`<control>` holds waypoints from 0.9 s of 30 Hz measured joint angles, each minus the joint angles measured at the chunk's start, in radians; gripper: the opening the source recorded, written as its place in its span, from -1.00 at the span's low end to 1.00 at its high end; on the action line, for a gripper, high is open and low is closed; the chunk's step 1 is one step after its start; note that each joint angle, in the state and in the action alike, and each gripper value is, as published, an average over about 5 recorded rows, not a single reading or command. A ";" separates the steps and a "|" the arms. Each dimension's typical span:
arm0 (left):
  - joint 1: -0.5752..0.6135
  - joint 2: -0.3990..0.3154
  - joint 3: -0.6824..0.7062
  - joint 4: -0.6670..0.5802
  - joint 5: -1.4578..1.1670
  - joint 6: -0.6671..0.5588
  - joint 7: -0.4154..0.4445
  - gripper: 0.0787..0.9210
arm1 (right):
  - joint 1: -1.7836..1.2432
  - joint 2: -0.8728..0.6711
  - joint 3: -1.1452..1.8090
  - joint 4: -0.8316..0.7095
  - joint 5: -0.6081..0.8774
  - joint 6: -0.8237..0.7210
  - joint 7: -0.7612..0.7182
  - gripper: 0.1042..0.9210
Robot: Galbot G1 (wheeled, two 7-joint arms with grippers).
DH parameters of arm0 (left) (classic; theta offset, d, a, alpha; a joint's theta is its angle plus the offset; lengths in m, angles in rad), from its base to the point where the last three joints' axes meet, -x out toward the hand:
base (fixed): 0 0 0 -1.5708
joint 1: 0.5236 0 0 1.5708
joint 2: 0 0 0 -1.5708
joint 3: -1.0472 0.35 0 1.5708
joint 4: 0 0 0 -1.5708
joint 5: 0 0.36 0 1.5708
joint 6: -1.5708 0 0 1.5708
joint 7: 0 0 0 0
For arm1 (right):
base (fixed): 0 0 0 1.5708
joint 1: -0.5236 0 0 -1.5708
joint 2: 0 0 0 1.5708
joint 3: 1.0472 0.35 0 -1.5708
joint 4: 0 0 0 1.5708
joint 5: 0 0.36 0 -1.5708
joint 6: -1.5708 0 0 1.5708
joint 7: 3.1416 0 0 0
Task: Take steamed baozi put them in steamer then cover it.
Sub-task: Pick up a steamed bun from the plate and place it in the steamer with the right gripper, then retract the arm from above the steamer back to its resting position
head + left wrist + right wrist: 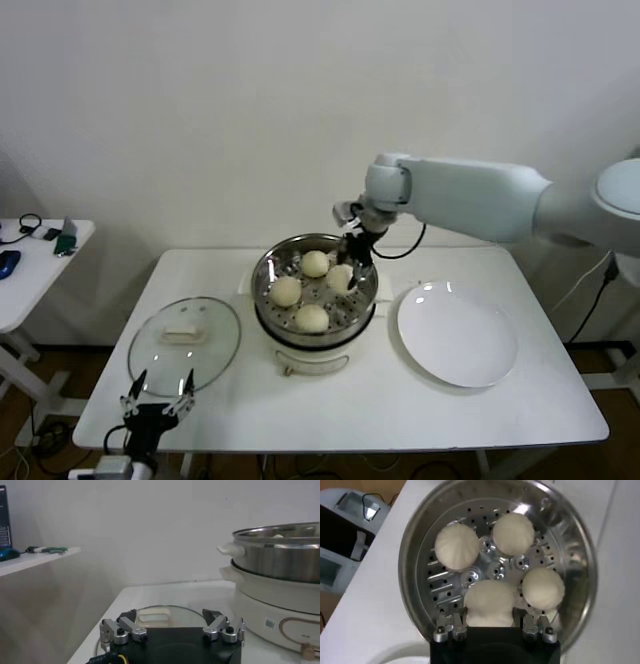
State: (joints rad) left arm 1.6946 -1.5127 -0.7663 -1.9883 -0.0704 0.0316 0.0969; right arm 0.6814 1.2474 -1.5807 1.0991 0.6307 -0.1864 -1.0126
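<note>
The steamed baozi are all four inside the steamer [314, 300] in the head view: one at the back [315, 263], one on the robot's left [286, 291], one at the front [312, 318], and one on the right [340, 278] between the fingers of the right gripper [352, 268]. That gripper reaches down over the pot's far right rim and pinches this fourth bun, which is still just above the perforated tray. The steamer stands mid-table on its cream-white base. The white plate [457, 334] lies just to its right. The cover [185, 343] lies flat on the table to the steamer's left, handle up. The left gripper [158, 391] hangs low at the table's front left edge, just in front of the cover, fingers spread wide and holding nothing.

In the left wrist view, the left gripper [171, 626] shows its two fingers standing far apart, with the cover [162, 614] lying on the table just beyond them. The steamer [277, 560] rises farther off, well apart from this gripper; only a pale sliver of bun tops shows above its rim.

In the right wrist view, the right gripper [491, 625] clasps the nearest baozi [489, 603] from both sides, its fingers [448, 626] pressed against the dough. The other three buns rest on the steamer's [415, 545] perforated floor beyond it: two farther away [456, 545] [513, 533], and one [542, 588] just beside the held bun.
</note>
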 measured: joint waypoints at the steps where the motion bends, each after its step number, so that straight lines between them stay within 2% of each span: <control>1: 0.000 0.000 0.000 0.000 0.000 0.000 0.000 0.77 | -0.006 0.004 -0.001 -0.003 -0.005 -0.001 0.000 0.27; 14: 0.002 0.005 -0.003 0.001 -0.009 -0.001 0.000 0.77 | -0.051 0.036 -0.008 -0.045 -0.052 -0.005 0.003 0.27; 18: 0.004 0.008 -0.005 0.001 -0.011 -0.001 -0.001 0.77 | -0.056 0.038 -0.002 -0.058 -0.050 -0.001 0.001 0.40; 23: 0.004 0.009 -0.006 -0.003 -0.012 0.001 -0.001 0.77 | -0.054 0.035 0.008 -0.063 -0.034 0.010 -0.009 0.72; 27: 0.003 0.011 -0.005 -0.009 -0.012 0.006 -0.001 0.77 | -0.035 0.020 0.024 -0.062 -0.006 0.020 -0.017 0.76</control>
State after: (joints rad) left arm 1.6977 -1.5022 -0.7710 -1.9971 -0.0825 0.0373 0.0961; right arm 0.6460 1.2677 -1.5566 1.0371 0.6250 -0.1667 -1.0301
